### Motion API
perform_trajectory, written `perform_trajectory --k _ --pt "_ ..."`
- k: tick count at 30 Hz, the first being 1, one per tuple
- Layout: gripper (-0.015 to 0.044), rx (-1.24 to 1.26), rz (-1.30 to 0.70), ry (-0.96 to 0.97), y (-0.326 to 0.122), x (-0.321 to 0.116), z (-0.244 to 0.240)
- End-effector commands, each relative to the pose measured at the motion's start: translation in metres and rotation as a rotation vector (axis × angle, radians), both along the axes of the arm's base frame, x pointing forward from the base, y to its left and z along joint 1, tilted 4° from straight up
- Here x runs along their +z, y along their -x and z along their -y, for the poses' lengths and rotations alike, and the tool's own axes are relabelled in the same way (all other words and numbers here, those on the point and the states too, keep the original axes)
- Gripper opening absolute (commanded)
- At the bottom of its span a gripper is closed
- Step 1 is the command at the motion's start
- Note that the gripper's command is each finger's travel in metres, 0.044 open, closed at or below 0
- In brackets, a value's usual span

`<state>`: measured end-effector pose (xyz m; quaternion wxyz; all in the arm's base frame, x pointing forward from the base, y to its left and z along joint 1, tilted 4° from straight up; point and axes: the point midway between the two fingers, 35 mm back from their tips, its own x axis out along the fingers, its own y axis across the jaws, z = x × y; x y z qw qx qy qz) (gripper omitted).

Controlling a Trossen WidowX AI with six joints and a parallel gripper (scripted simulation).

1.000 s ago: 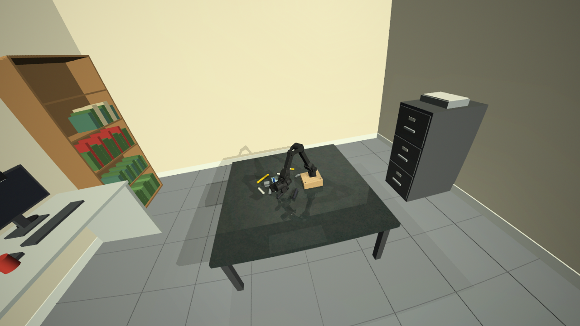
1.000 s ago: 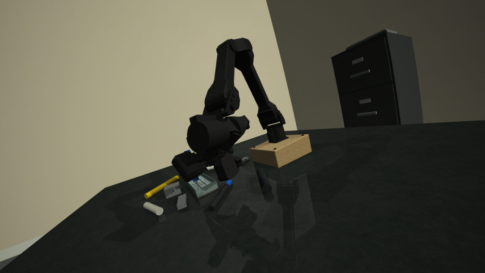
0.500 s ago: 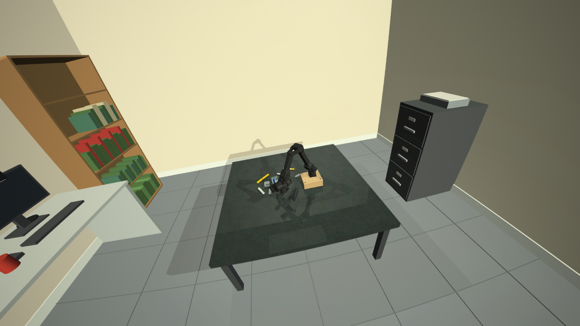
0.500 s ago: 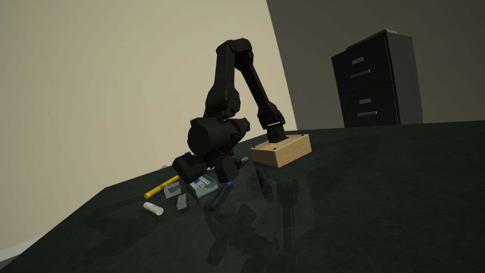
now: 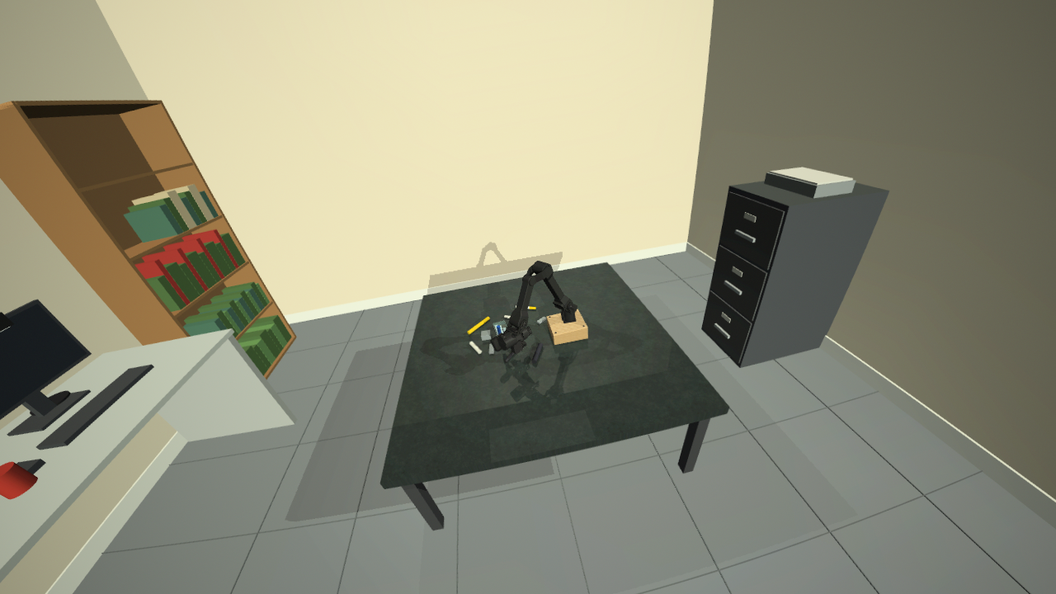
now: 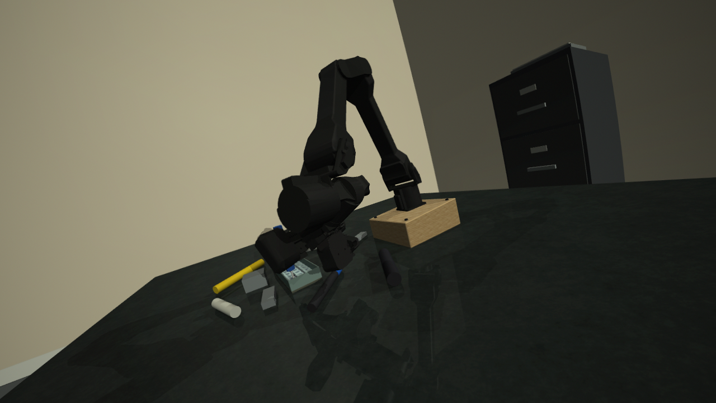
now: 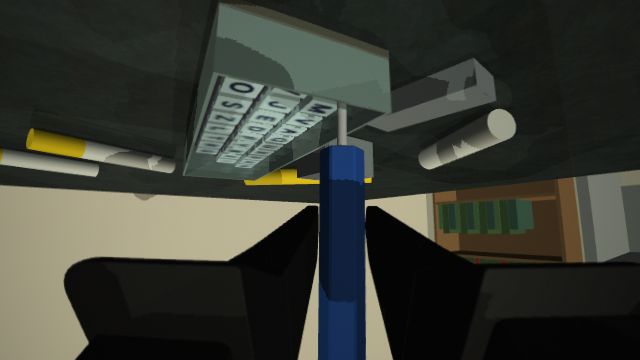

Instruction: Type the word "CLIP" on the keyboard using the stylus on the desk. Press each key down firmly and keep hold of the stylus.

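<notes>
My gripper [image 5: 511,341] [image 6: 306,252] [image 7: 341,216] is shut on the blue stylus [image 6: 290,268] [image 7: 342,250], which stands between the fingertips with its thin metal tip pointing down. The small grey-green keyboard [image 6: 306,285] [image 7: 320,65] lies on the table under the gripper. In the wrist view the end of the tip is hidden behind the keyboard's near wall, close beside the M key [image 7: 320,108]. I cannot tell whether it touches a key. The O key [image 7: 242,88] and J key [image 7: 276,105] can be read; the farther keys are small and squeezed together.
Grey blocks [image 6: 255,281] [image 7: 435,95], a white cylinder [image 6: 226,307] [image 7: 467,140] and a yellow stick [image 6: 235,278] lie around the keyboard. A black pen [image 6: 325,291] and a dark cylinder [image 6: 389,268] lie toward the wooden arm base [image 5: 570,334] [image 6: 434,228]. White-and-yellow sticks [image 7: 55,142] lie left in the wrist view.
</notes>
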<state>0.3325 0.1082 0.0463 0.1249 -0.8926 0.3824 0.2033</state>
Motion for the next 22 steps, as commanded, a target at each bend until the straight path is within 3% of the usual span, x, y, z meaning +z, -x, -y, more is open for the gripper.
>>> perform_trajectory --k 1,9,22 --pt "0.0081 0.000 -0.003 0.009 0.001 0.003 0.001" --pt "0.0081 0.000 -0.003 0.009 0.003 0.036 0.001" --pt "0.0081 0.000 -0.003 0.009 0.003 0.037 0.001"
